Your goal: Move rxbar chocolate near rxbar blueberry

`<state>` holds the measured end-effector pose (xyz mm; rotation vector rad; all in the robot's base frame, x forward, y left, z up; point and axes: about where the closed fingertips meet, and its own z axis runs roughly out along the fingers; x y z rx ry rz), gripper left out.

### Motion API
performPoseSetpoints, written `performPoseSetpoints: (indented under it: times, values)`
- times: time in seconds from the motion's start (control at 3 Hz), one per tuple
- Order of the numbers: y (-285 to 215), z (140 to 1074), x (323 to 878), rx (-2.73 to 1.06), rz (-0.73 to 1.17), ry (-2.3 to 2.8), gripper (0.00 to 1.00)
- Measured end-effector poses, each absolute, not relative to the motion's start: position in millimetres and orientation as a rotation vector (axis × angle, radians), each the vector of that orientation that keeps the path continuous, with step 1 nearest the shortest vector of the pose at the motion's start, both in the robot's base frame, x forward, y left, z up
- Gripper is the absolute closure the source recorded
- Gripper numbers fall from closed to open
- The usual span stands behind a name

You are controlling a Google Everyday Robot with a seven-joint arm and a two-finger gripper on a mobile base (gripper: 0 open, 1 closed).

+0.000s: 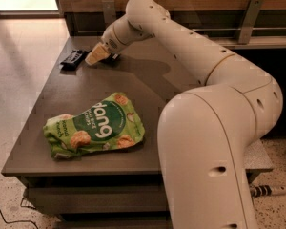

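A dark flat snack bar (73, 58) with pale lettering lies at the table's far left edge; it looks like the rxbar blueberry. My gripper (97, 55) is low over the table just right of that bar, almost touching it. A small dark piece (114, 57) shows right behind the gripper's tip, touching it; it may be the rxbar chocolate, but most of it is hidden and I cannot tell. The arm reaches in from the right across the back of the table.
A green Dang snack bag (94, 126) lies flat at the front middle of the grey table (148, 82). A wooden wall with a metal rail (257, 30) runs behind the table. My own arm's large link (214, 151) fills the front right.
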<state>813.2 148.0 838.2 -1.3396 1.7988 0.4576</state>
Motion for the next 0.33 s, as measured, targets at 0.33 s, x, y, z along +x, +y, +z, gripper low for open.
performPoseSetpoints:
  times: [0.33]
  values:
    - [148.6, 837.7, 813.1, -1.340, 0.458, 1.799, 0.00]
